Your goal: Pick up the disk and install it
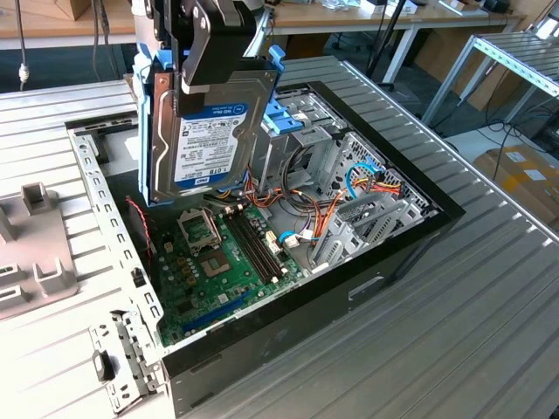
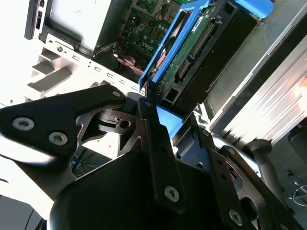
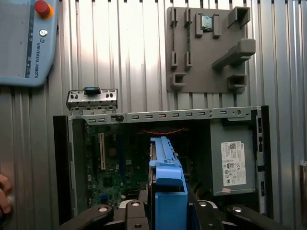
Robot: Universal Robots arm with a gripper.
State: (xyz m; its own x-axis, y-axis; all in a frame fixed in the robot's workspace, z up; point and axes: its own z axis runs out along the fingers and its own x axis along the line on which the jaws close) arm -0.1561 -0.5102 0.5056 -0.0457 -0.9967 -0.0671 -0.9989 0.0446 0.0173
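Observation:
The disk (image 1: 207,133) hangs upright above the open computer case (image 1: 410,253), its white and blue label facing the exterior view. It sits in a blue plastic frame with tabs at its edges. My gripper (image 1: 185,74) comes down from above and is shut on the disk's upper end. In the second wrist view the disk (image 2: 194,50) shows its green circuit-board side between the black fingers (image 2: 152,136). In the first wrist view the disk's blue frame edge (image 3: 168,184) stands over the case's middle.
Inside the case lie the green motherboard (image 1: 214,262), bundled cables and a metal drive cage with light-blue handles (image 1: 284,113). A grey power-supply box (image 3: 235,158), a grey fixture plate (image 3: 206,48), a teach pendant (image 3: 26,40) and a person's hand (image 3: 4,194) are around it.

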